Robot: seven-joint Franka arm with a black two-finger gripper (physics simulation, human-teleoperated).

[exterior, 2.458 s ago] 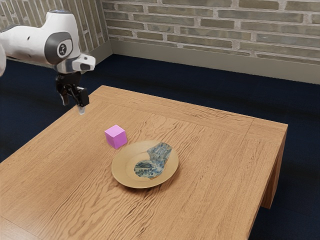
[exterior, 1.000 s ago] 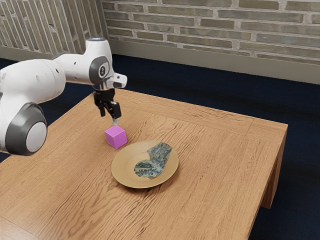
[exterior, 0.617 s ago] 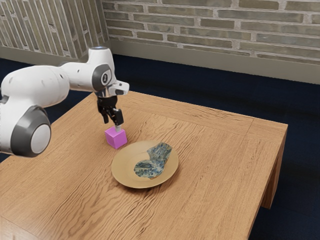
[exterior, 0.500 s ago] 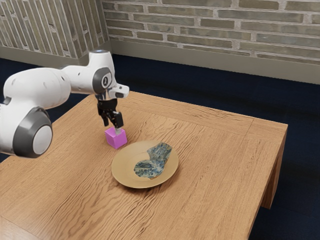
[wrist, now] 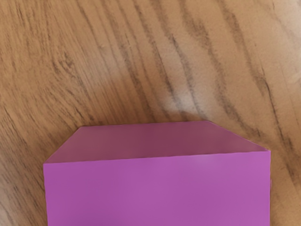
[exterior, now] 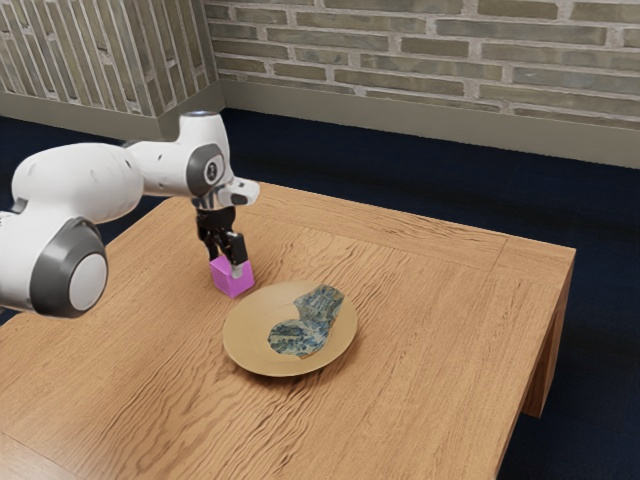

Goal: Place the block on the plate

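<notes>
Behind everything, pale brick walls (exterior: 420,75) meet in a corner toward the exterior view's left, with a plain beige skirting along their foot. The dark blue floor (exterior: 450,210) spreads out below them. On it stands the wooden surface (exterior: 400,400), warm brown with strong dark grain, and 1 of its legs (exterior: 544,370) shows toward the exterior view's right.

The white and grey arm (exterior: 90,180) comes in from the exterior view's left and reaches over the surface, its hand pointing down. The round plate (exterior: 245,345) lies flat on the surface, tan, with 2 joined blue-grey patterned patches (exterior: 300,338) across its middle and rim.

The black tool (exterior: 227,266) is lowered around the block (exterior: 234,284), its 2 fingers spread apart on opposite sides of it. Whether either finger touches the block, I cannot tell.

The block, a pinkish-purple cube, sits on the surface just beside the plate, on the side nearer the arm, and is off the plate. In the wrist view it lies close under the hand, its bright purple top and a duller, shaded side face both visible against the wood grain.
</notes>
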